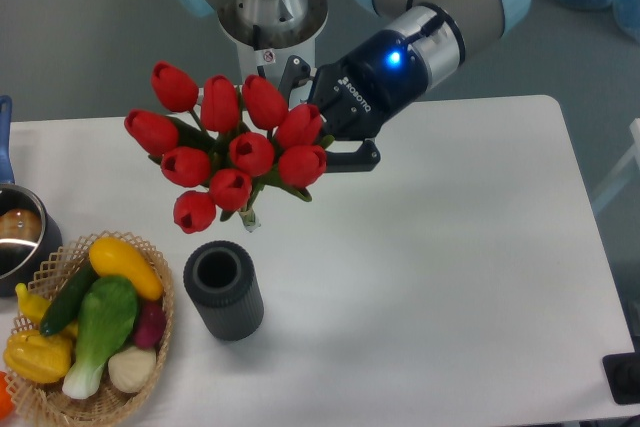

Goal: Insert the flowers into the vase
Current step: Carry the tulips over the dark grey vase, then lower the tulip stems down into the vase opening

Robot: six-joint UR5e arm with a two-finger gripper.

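The flowers (228, 145), a bunch of red tulips with green stems and leaves, hang in the air above the table's left middle. My gripper (322, 144) is shut on their stems from the right, the fingertips partly hidden behind the blooms. The vase (222, 289), a short dark grey cylinder with an open top, stands upright on the table below the bunch. The lowest tulip is a little above and left of the vase's rim, not touching it.
A wicker basket (160, 332) of yellow and green vegetables sits just left of the vase at the front left. A metal pot with a blue handle (18, 232) stands at the left edge. The arm's base (268, 37) is behind the table.
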